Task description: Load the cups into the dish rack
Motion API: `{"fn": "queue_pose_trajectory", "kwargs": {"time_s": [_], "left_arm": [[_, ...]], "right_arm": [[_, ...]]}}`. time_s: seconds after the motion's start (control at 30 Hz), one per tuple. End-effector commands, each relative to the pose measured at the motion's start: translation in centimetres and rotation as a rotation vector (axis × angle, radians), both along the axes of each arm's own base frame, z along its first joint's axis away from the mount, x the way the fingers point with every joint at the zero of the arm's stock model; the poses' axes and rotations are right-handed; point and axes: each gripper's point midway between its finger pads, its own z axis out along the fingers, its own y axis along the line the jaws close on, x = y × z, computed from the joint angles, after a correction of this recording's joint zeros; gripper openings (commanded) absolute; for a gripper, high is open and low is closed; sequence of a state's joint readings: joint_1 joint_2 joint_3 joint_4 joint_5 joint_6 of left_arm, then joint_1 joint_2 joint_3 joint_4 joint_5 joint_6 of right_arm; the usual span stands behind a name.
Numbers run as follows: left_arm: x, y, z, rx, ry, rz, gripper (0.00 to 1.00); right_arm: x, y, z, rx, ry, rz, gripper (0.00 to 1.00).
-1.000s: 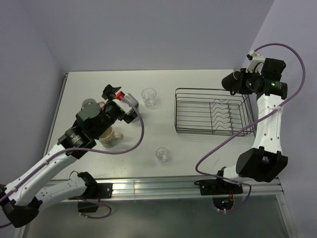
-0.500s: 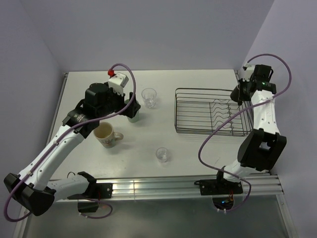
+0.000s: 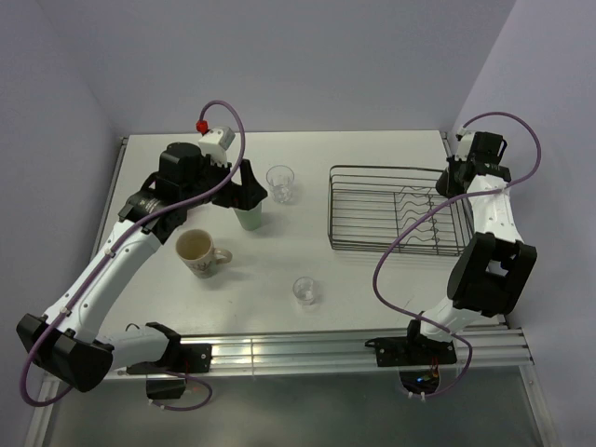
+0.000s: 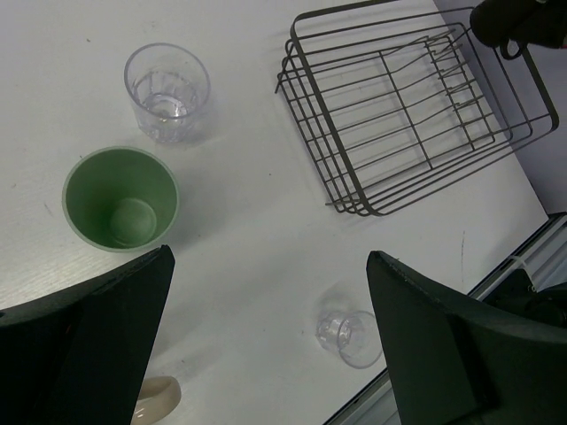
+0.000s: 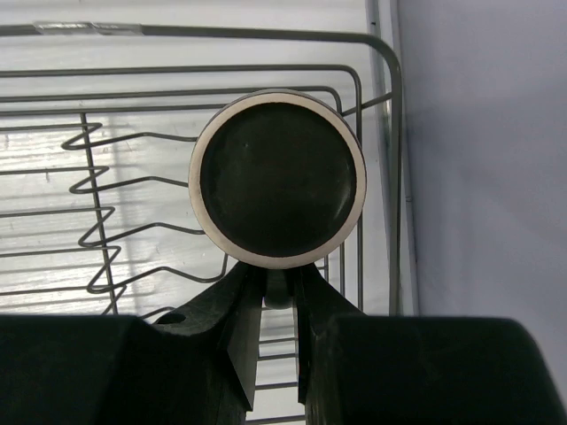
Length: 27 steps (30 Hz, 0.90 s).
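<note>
My right gripper is shut on the handle of the small dark brown cup, holding it over the right end of the black wire dish rack, near the wavy dividers. Over at the left, my left gripper hangs open and empty above the table. It is near the green tumbler, which stands upright. One clear glass stands behind the tumbler, and another clear glass sits near the front edge. The cream patterned mug stands left of centre.
The rack's low wire sides rise at the right of the left wrist view. The right wall is close beside the rack's end. The metal rail runs along the table's front edge.
My left arm has turned and come down a little near the green tumbler. My right arm has brought the dark brown cup down over the rack's right end.
</note>
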<state>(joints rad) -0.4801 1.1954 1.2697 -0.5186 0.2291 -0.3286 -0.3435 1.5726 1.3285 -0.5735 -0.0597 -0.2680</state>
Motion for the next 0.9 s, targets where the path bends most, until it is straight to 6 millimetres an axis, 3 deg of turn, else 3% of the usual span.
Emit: {"fn": "queue_pose_trajectory", "kwargs": {"time_s": [0.0, 0.5, 0.87], "left_arm": [[0.3, -0.4, 3.4, -0.064, -0.038, -0.01, 0.99], [0.6, -0.7, 2.9, -0.069, -0.02, -0.026, 0.99], [0.9, -0.8, 2.4, -0.063, -0.013, -0.03, 0.99]], "right_arm": [[1.4, -1.5, 1.0, -0.04, -0.088, -0.035, 0.0], [1.8, -3.0, -2.2, -0.025, -0.072, -0.078, 0.0], [1.6, -2.6, -4.2, -0.001, -0.058, -0.078, 0.0]]}}
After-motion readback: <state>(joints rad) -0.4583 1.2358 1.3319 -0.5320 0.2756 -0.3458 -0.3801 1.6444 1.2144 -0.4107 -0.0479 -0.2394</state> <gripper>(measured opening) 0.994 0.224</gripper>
